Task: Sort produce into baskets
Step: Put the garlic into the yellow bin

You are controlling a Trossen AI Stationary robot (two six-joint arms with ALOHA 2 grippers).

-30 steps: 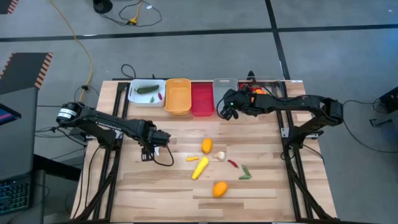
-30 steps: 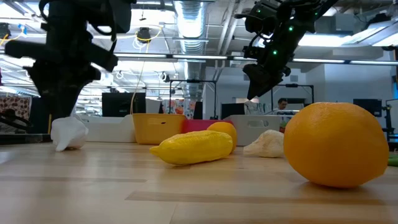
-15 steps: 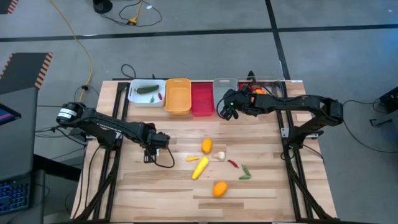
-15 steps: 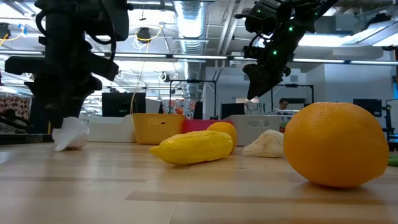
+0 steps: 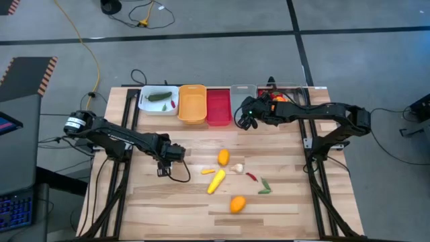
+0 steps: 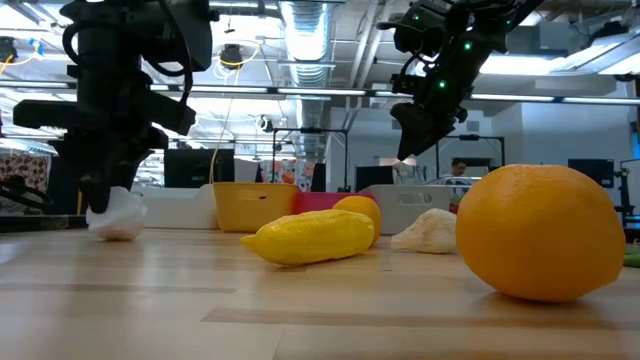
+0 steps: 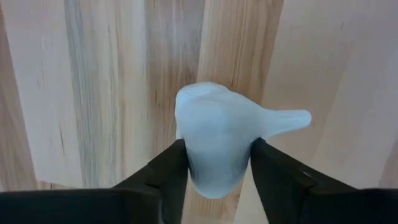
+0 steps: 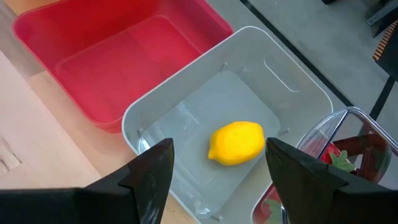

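Note:
A white garlic (image 7: 217, 134) lies on the wooden table (image 5: 134, 202) at its left side, also seen in the low view (image 6: 115, 220). My left gripper (image 7: 217, 149) points straight down over it and is shut on it (image 5: 163, 169). My right gripper (image 5: 245, 122) hangs open above the grey basket (image 8: 186, 99), its fingers apart with nothing between them (image 8: 219, 149). A yellow lemon (image 8: 236, 143) lies on that basket's floor. My left gripper pinches the garlic's rounded body (image 7: 186, 155) between its two fingers, one on each side. The fingers come from above, pointing down. The garlic rests on the table, its pointed tip (image 7: 292, 118) sticking out sideways past one finger.
Along the far edge stand the white basket (image 5: 158, 101) with green and red pieces, the orange (image 5: 192, 104), the red (image 5: 218, 107) and the clear basket (image 5: 289, 91). Mid-table lie an orange pepper (image 5: 223, 157), yellow corn (image 5: 216, 181), another garlic (image 5: 237, 169), a chilli (image 5: 251, 177), a green piece (image 5: 265, 187) and an orange fruit (image 5: 237, 204).
My left gripper has come down over the white garlic, which stays on the table. My right gripper has kept still above the grey basket.

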